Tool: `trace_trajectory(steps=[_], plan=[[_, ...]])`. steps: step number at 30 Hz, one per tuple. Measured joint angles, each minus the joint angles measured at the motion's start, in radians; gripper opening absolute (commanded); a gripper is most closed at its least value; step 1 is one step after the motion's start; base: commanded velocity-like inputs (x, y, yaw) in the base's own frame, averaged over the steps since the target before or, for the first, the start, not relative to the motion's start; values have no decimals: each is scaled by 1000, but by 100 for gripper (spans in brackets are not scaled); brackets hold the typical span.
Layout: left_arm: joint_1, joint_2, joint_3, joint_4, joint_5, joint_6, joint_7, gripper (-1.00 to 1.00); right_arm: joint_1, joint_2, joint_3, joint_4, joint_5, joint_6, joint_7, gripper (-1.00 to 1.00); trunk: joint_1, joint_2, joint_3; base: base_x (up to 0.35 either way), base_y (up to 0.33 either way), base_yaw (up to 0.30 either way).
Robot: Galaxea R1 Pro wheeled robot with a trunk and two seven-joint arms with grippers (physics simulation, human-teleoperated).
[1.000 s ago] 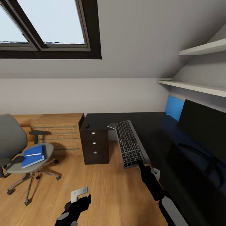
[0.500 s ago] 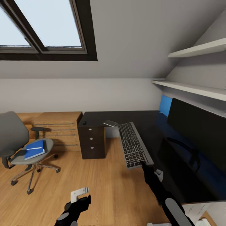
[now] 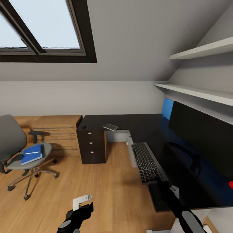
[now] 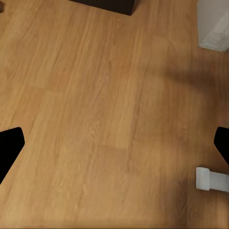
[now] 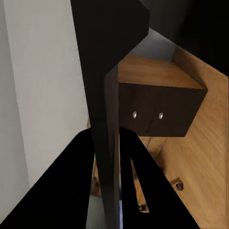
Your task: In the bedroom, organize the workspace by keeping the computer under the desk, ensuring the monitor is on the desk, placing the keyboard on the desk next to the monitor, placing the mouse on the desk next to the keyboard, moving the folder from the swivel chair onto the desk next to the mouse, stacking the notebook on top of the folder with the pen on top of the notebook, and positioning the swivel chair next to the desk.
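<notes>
My right gripper (image 3: 160,181) is shut on the near end of the keyboard (image 3: 147,161). It holds the keyboard lengthwise at the front edge of the black desk (image 3: 129,121), in front of the monitor (image 3: 202,136). In the right wrist view the keyboard (image 5: 107,119) is an edge-on dark slab between the fingers (image 5: 71,191). The swivel chair (image 3: 14,145) stands on the floor at the left, with the blue folder (image 3: 31,154) on its seat. A small dark mouse (image 3: 84,126) lies on the desk corner. My left gripper (image 3: 82,203) hangs open over the floor (image 4: 114,119).
A dark drawer unit (image 3: 92,145) sits under the desk's left end, beside a light-wood cabinet (image 3: 55,129). A thin grey flat item (image 3: 110,127) lies on the desk. White shelves (image 3: 194,92) run above the monitor. Wooden floor spreads between the chair and the desk.
The head view has shifted, so the whole scene slid. My right gripper has carried the keyboard down and right, from over the floor by the drawers to in front of the monitor.
</notes>
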Motion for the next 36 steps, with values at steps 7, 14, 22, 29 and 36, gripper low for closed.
trace_trajectory(steps=[7, 14, 22, 29, 36], plan=[[0, 0, -1, 7, -1, -18, 0, 100, -19, -24, -7, 56, 0, 7, 0, -100, 0, 0, 0, 97, -302, 0], [0, 0, 0, 7, 0, -30, 0, 100, -26, -26, -8, 64, -2, 7, 0, -100, 0, 0, 0, 146, -293, 0], [0, 0, 0, 8, 1, -31, 0, 100, -27, -26, -10, 64, -2, 7, 0, -100, 0, 0, 0, 216, -236, 0], [0, 0, 1, 8, 1, -29, -2, 100, -27, -18, -19, 66, -3, 4, -5, -100, 0, 0, 0, 106, -100, 0], [0, 0, 1, 8, 1, -29, -3, 100, -27, -12, -17, 66, -72, 4, -34, -100, 0, 0, 0, 5, -4, 0]])
